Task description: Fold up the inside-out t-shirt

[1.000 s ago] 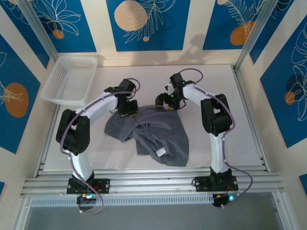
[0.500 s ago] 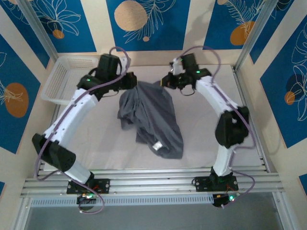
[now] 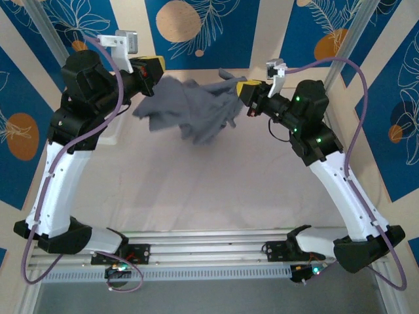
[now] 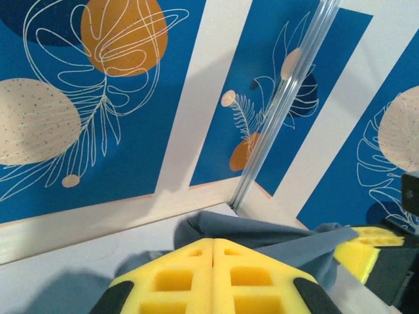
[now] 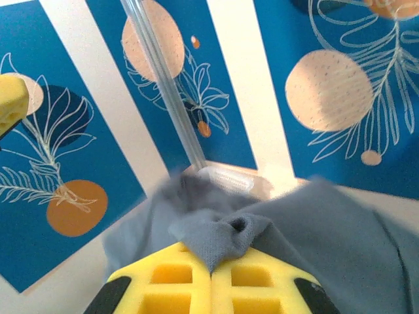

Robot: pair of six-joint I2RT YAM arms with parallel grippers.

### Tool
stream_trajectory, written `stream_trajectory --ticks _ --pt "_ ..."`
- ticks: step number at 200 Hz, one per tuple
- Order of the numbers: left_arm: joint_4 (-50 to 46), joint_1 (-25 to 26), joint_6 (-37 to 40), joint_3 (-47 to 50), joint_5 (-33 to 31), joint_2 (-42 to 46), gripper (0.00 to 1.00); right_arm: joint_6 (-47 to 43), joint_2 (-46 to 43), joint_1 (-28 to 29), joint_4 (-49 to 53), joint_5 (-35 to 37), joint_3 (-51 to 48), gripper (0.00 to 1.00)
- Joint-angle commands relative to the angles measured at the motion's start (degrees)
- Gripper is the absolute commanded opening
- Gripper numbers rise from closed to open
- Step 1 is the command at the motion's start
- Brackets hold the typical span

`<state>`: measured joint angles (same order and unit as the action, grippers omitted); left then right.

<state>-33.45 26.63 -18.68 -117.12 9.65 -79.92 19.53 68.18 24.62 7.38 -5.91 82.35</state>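
**Desk:** Where is the inside-out t-shirt [image 3: 190, 108]?

**Photographer:** Aloft. It hangs slung between the two claws above the far half of the bench [image 3: 216, 196]. The slate-grey cloth is bunched and sags in the middle, with one loose tail drooping lowest.

**Desk:** Who has hold of it?

**Photographer:** The left claw [image 3: 150, 67] has the shirt's left end and the right claw [image 3: 247, 90] has its right end. From the left wrist, the yellow fingers [image 4: 177, 278] are pressed flush together, and grey cloth spills out just past their tips. From the right wrist, the fingers [image 5: 262, 281] are closed on a puckered fold of the shirt that stands up between them.

**Desk:** What has changed?

**Photographer:** A second ago the shirt lay crumpled on the bench, with both claws low at its far edge. Half a second ago its top was lifted, but the lower part still draped down onto the surface. Now both arms stand tall and spread wider. The whole garment appears clear of the bench and is held up near the blue leaf-print panels of the back wall [image 3: 196, 33].

**Desk:** Anything else around it?

**Photographer:** From the right wrist, a white lattice basket [image 5: 226, 178] shows blurred beyond the cloth, at the foot of the wall.
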Motion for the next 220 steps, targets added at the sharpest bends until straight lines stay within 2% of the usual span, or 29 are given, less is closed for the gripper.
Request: stream_trajectory --ticks 1,31,45,54,63,80,84,92,98,106,123,142,156,167,184,207,220 --pt "0.98 -0.44 3.46 -0.73 -2.91 1.24 0.0 -4.8 -1.74 2.43 -3.45 4.02 -0.09 0.0" --pt "-2.76 -0.51 3.22 5.25 -11.41 1.54 0.0 -4.71 2.39 2.89 2.83 2.97 0.92 0.0" --pt "-8.25 -0.53 -1.27 9.48 -18.33 0.0 0.0 -2.39 6.43 2.89 7.15 0.9 -0.03 0.0" --pt "-11.6 -0.52 -4.37 13.07 -19.83 -1.27 0.0 -1.38 9.17 3.04 10.03 -1.62 -0.86 0.0" --pt "-11.71 -0.53 -6.41 18.29 -17.29 -2.1 0.0 0.62 12.03 2.99 12.16 -3.28 -1.82 0.05" --pt "-5.37 -0.29 -12.53 30.92 -9.63 -2.14 0.11 2.27 17.89 2.59 17.7 -7.5 -1.44 0.11" --pt "-2.93 -0.27 -14.02 34.06 -7.45 -1.98 0.14 2.5 19.22 2.35 19.21 -8.37 -1.04 0.16" --pt "1.22 -0.22 -16.41 39.12 -3.76 -1.9 0.22 2.67 21.34 1.91 23.32 -8.6 0.95 0.33" --pt "3.73 -0.05 -17.4 41.94 -1.55 -1.99 0.28 2.96 22.41 1.68 26.6 -7.47 2.49 0.42" --pt "6.61 0.21 -17.69 44.66 1.4 -2.29 0.35 2.97 22.8 1.3 29.56 -5.36 3.48 0.48" --pt "10.73 1.49 -15.06 47.8 8.68 -3.9 0.44 5.13 19.28 -0.16 30.74 3.64 -0.34 0.52" --pt "7.54 3.84 -11.65 48.35 16.4 -8.72 0.53 13.05 13.37 -5.25 31.06 10.41 -10.72 0.55" --pt "4.8 6.56 -10.99 49.19 16.89 -11.88 0.58 17.47 10.76 -9.79 33.22 9.38 -17.78 0.54" --pt "4.79 8.8 -10.93 49.92 16.27 -13.45 0.65 17.57 9.54 -11.36 34.77 7.85 -21.77 0.55" --pt "6.65 10.9 -12.85 50.42 15.34 -15.97 0.75 15.75 9.28 -11.51 36.34 5.25 -26.47 0.64" --pt "9.55 11.82 -16.12 50.1 13.83 -19.46 0.76 12.44 11.3 -11.2 33.67 -4.2 -29.76 0.7" --pt "9.32 12.07 -17.08 49.31 12.89 -21.66 0.75 10.81 12.17 -9.86 33.42 -5.96 -29.03 0.69"
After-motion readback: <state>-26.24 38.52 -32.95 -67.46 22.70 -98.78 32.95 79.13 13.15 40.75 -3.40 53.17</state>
